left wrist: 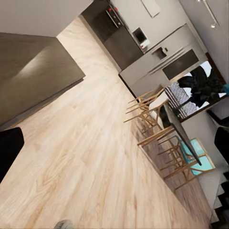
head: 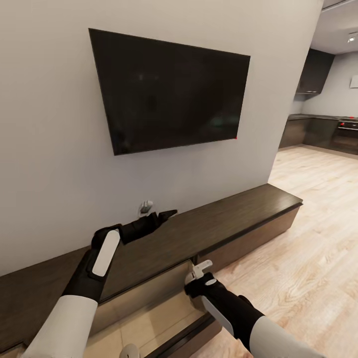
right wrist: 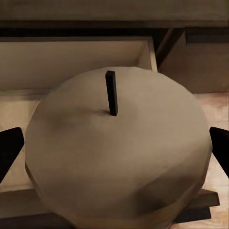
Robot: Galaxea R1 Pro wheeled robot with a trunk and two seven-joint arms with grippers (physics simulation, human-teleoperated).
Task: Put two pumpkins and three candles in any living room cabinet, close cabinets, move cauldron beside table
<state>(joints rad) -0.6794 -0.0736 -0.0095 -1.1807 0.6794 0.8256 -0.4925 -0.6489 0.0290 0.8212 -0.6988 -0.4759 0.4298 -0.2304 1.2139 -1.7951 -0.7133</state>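
Left pincer (head: 160, 217) raised over cabinet (head: 238, 214) top, below TV (head: 169, 89); right pincer (head: 199, 271) holding candle over open drawer (head: 149, 308), at its right end.

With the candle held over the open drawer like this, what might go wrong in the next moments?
1. The candle sits between the right gripper fingers above the open drawer, near its front edge; released here, it may land on the edge or the floor.
2. The drawer stands pulled out of the cabinet in front of the robot; the right arm might knock it.
3. The left gripper hangs over the cabinet top close to the wall and might scrape it.
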